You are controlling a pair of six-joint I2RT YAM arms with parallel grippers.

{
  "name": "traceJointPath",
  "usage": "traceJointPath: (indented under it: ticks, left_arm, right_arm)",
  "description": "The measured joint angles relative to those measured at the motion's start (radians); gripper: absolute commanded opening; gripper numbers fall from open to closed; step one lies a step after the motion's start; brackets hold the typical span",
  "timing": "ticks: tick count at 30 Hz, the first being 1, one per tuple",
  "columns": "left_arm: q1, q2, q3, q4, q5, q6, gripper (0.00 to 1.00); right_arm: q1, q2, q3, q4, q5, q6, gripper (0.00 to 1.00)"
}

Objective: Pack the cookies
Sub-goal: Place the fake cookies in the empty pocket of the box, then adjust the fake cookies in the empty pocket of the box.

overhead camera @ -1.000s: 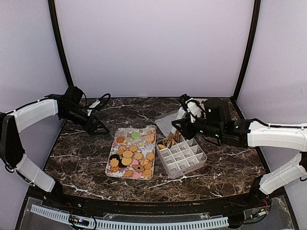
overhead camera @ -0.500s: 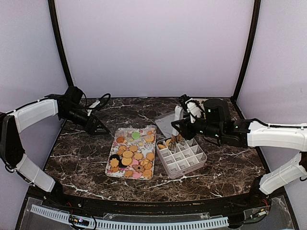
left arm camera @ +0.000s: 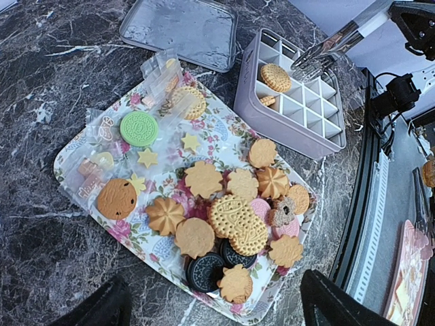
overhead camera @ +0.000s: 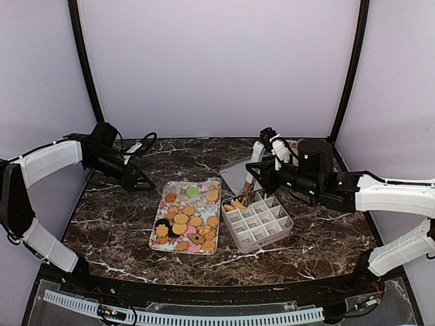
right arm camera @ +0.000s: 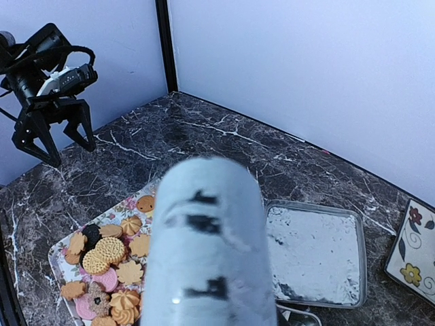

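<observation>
**Loading the divided box with tongs**

The right pincer (overhead camera: 264, 176) is closed on the tongs (left arm camera: 331, 49). Their tips hang over the far-left cells of the divided box (left arm camera: 272, 119) and appear empty. The left pincer (overhead camera: 141, 183) stands wide, well apart at the far left of the worktop (left arm camera: 41, 88).

We judge that the next pick comes from the tray (left arm camera: 62, 157). We advise lifting the tips clear of the dividers, taking one cookie by its edges with a light squeeze, and lowering it into an empty cell.

The cookies (left arm camera: 234, 217) lie overlapping on the flowered tray, left of the box. They are round or flower-shaped and mostly golden-tan, with some pink, one green and a few dark. At least two already sit in the far-left cells.
</observation>
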Motion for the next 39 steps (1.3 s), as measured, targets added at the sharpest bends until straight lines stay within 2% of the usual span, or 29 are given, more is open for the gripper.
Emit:
traceJointPath:
  ticks: [7,11,33,39]
  left_arm:
    - [0.0,0.0,0.0,-0.005,0.0,0.0,0.88]
    - [0.0,0.0,0.0,-0.014,0.0,0.0,0.88]
    - [0.0,0.0,0.002,-0.019,0.006,0.0,0.87]
    - [0.0,0.0,0.002,-0.019,0.008,0.0,0.87]
  right_arm:
    - [0.0,0.035,-0.019,0.076,0.03,0.004,0.16]
    - [0.0,0.047,-0.028,0.121,0.058,-0.005,0.13]
    - [-0.001,0.122,-0.04,0.206,0.074,-0.055,0.09]
    - [-0.002,0.17,0.007,0.207,0.066,-0.087,0.08]
